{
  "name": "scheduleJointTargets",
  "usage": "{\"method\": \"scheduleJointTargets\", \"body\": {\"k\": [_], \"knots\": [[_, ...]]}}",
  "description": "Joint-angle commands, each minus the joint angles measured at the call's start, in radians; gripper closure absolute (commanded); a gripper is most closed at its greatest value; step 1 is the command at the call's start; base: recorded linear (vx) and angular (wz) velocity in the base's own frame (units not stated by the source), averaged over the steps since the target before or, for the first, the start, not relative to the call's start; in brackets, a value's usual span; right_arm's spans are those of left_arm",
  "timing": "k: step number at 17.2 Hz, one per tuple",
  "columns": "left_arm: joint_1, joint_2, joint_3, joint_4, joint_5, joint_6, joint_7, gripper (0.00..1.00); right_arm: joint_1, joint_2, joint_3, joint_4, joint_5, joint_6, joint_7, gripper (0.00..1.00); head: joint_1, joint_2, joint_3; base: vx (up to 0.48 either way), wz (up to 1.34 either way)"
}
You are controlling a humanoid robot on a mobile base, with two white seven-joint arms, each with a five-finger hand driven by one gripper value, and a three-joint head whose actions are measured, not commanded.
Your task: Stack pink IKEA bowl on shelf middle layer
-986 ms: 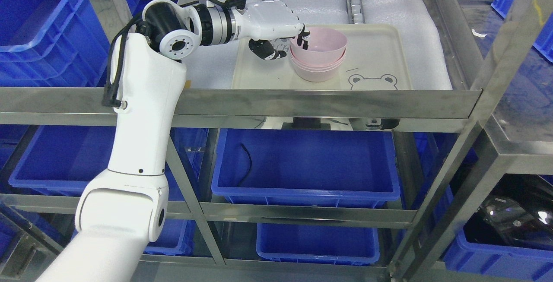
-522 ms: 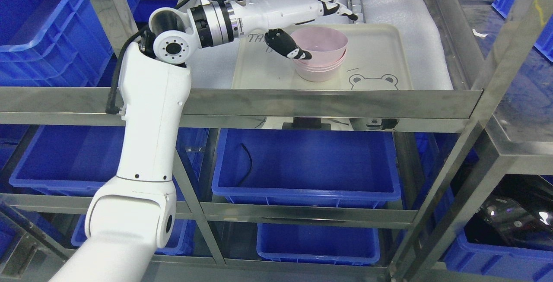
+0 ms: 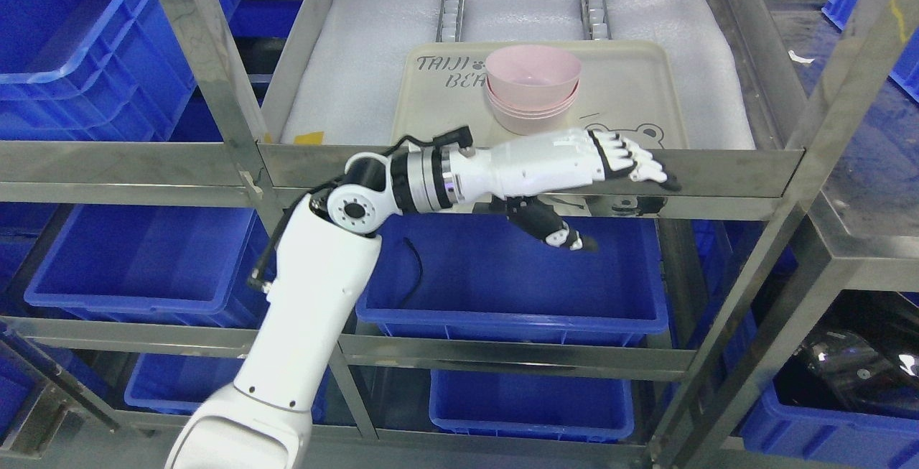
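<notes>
So the stack of pale pink plastic bowls point(image 3: 533, 88) is sitting on the cream plastic tray with the bear print point(image 3: 632, 88), toward the tray's middle and a bit closer to its back edge than its front one. The top bowl is nested neatly into the ones under it, upright, nothing touching it. The tray itself lies on the white foam-lined shelf layer of the steel rack point(image 3: 373, 88), near that layer's front edge.

The robot's left hand point(image 3: 574, 167) is out in front of the rack, level with the shiny steel front rail point(image 3: 718, 171) of that layer, well clear of the bowls. Its fingers point(image 3: 632, 161) are stretched out straight and close together toward the right, thumb point(image 3: 553, 228) hanging down below them, and it's holding nothing. The white forearm comes up from the lower left and bends at the elbow in front of the rail.

Below that layer there's a big blue plastic bin point(image 3: 510, 289) with a thin black cable point(image 3: 411, 268) lying in it (more blue bins left, below and off to the sides too).
</notes>
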Motion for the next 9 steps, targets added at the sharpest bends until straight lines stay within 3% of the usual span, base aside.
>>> {"method": "scheduleJointTargets", "body": {"k": [1,5,9], "knots": [[0.287,0.009,-0.199,-0.073,0.006,-0.001,0.003,0.16,0.021,-0.017,0.0,-0.017,0.0,0.0,-0.005,0.0,0.0,0.0,0.0,-0.013,0.02],[0.462,0.009,-0.078,0.085,0.007,-0.001,0.05,0.14,0.021,-0.017,0.0,-0.017,0.0,0.0,-0.005,0.0,0.0,0.0,0.0,-0.009,0.07],[0.494,0.009,0.036,0.283,0.012,-0.001,0.298,0.06,0.021,-0.017,0.0,-0.017,0.0,0.0,-0.005,0.0,0.0,0.0,0.0,0.003,-0.02]]}}
